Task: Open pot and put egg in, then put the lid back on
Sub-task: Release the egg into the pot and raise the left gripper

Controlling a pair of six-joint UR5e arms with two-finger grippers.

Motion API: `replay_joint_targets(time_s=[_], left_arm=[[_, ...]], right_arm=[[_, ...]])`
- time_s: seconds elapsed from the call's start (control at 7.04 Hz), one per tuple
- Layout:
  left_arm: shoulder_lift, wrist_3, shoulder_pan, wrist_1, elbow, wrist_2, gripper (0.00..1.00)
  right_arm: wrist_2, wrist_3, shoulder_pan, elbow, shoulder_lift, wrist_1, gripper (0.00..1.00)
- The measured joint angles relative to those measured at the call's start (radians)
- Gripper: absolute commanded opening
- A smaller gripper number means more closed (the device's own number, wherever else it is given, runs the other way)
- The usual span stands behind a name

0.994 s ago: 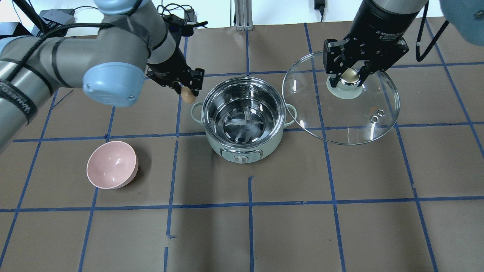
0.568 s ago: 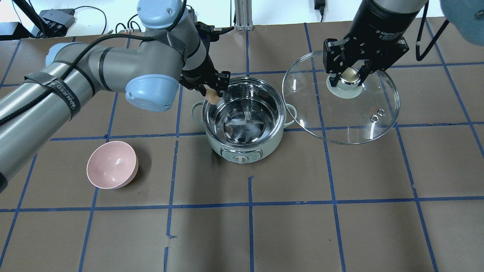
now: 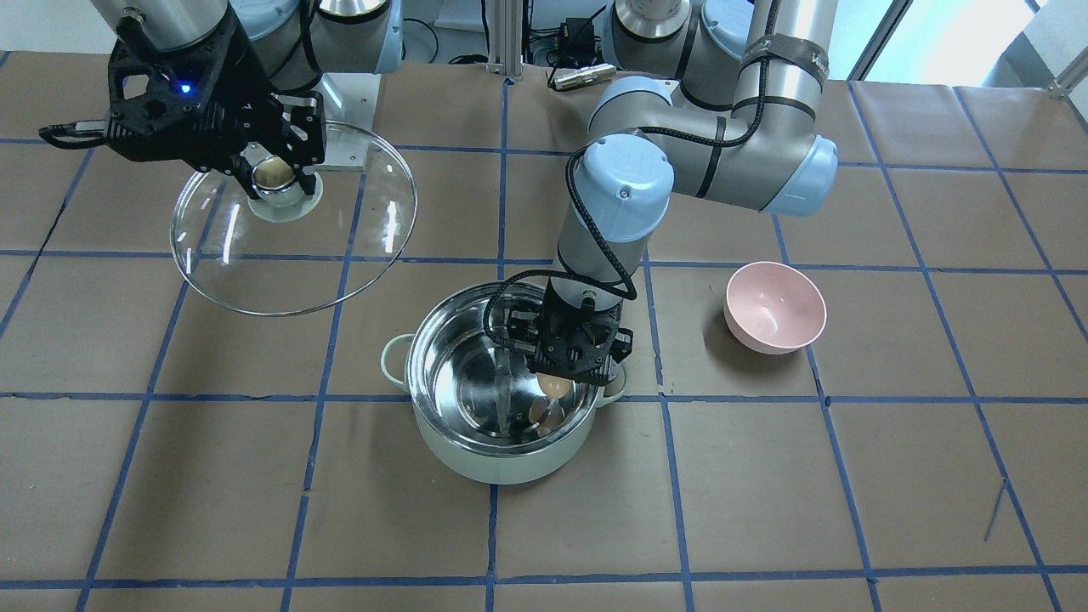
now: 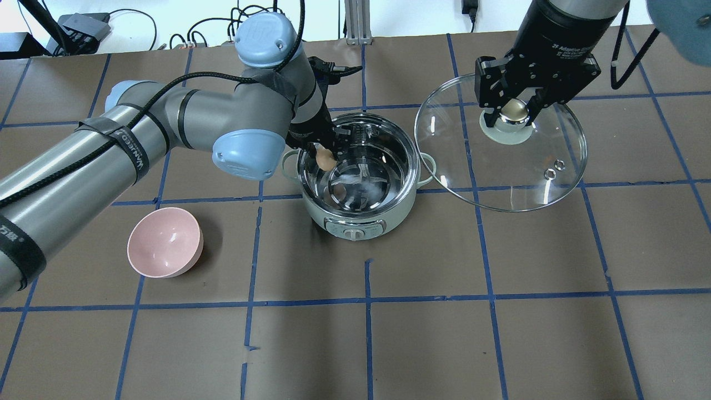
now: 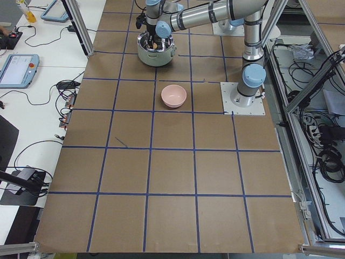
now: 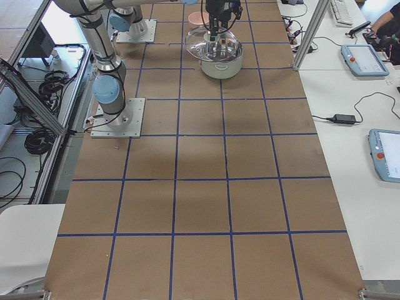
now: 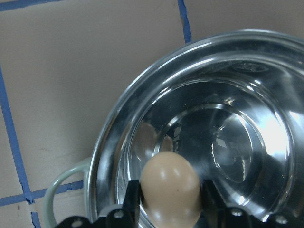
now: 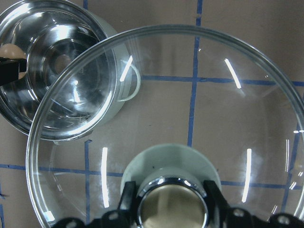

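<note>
The mint-green pot (image 4: 366,221) stands open at the table's middle, also in the front view (image 3: 476,463) and left wrist view (image 7: 64,185). My left gripper (image 4: 325,157) is shut on the tan egg (image 4: 324,160) and holds it inside the pot's rim, above the steel bottom; the egg shows in the front view (image 3: 555,385) and left wrist view (image 7: 171,187). My right gripper (image 4: 514,113) is shut on the knob of the glass lid (image 4: 533,178), holding it in the air to the pot's right; it shows in the front view (image 3: 323,263) and right wrist view (image 8: 237,118).
A pink bowl (image 4: 164,242) sits on the table left of the pot, also in the front view (image 3: 773,306). The brown table surface carries a grid of blue tape lines. The held lid overlaps the pot's right handle (image 4: 426,166) from above.
My left arm has moved right, carrying the egg from left of the pot over its rim and down into the pot. The right gripper and lid have stayed still.
</note>
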State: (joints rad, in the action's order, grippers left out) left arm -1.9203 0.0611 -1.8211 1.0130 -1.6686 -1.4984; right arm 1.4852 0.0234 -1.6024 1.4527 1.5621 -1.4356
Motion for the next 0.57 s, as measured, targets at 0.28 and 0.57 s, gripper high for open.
replay_joint_targets(time_s=[0.28,0.57], left_arm=[[0.027,-0.008,0.003,0.000,0.012,-0.017,1.00],[0.102,-0.009,0.041,0.076,0.032,-0.049,1.00]], right_arm=[[0.000,0.001,0.002,0.001,0.000,0.000,0.18],[0.000,0.001,0.002,0.002,0.000,0.000,0.18]])
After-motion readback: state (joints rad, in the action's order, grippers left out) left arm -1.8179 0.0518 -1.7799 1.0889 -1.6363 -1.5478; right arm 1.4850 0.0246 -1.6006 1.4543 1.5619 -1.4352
